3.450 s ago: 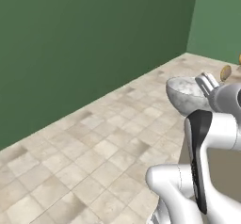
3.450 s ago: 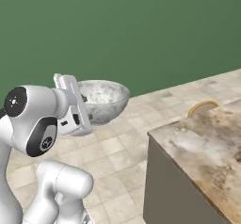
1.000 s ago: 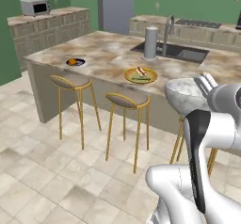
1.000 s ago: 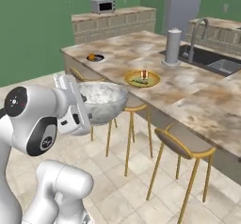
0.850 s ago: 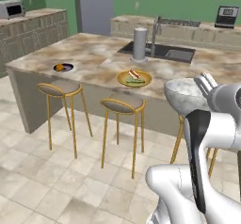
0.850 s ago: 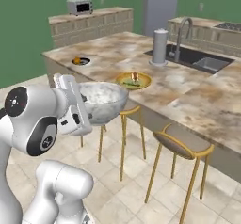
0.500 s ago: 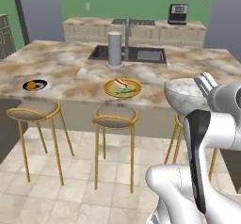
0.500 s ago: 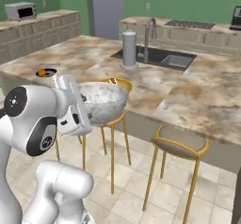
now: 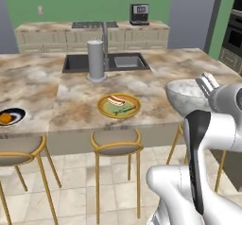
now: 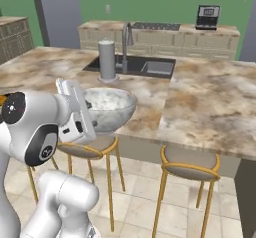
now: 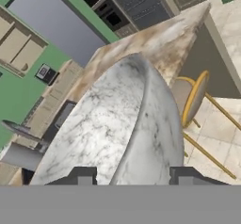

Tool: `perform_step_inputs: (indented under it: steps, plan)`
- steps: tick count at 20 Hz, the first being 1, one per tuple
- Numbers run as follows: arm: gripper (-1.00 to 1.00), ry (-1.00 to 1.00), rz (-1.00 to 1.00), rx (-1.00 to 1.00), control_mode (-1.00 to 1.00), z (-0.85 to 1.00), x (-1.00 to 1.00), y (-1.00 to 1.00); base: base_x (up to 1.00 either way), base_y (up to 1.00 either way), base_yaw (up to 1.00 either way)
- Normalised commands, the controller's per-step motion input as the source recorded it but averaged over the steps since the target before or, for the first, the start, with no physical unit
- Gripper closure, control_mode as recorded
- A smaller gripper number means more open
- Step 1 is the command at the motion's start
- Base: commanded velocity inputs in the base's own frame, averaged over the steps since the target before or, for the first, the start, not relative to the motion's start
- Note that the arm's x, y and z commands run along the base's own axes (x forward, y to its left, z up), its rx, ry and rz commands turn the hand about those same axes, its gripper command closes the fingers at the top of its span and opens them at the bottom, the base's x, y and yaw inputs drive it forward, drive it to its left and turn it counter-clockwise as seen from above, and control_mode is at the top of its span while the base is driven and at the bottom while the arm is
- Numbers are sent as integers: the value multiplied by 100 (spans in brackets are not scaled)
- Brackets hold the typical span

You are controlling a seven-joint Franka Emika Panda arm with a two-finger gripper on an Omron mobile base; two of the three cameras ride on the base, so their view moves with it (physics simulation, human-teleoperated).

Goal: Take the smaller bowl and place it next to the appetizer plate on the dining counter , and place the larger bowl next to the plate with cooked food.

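While the hand (image 11: pixel 133 175) pinched the wide grey-white marbled stone bowl's (image 9: pixel 185 95) rim, the orange-rimmed round food plate (image 9: pixel 119 105) lay left on the beige marbled desk (image 9: pixel 156 80).

3 gold-legged stools (image 9: pixel 116 146) along the island, grey cylinder (image 9: pixel 96 60) beside the tap (image 10: pixel 126 41).

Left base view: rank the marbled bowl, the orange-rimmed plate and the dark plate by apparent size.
1. the larger bowl, though it sits nearer the camera
2. the plate with cooked food
3. the appetizer plate, cut off by the edge
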Motion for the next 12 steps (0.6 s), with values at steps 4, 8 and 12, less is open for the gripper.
perform_step_inputs:
  steps: [4,8,12]
  plan:
    - [100,0,0,0,100,0,0,0,100,-3,-17]
    - [100,0,-4,0,-100,-24,100,-29,0,0,0]
    - [100,2,10,-2,-100,-32,100,-14,0,0,0]
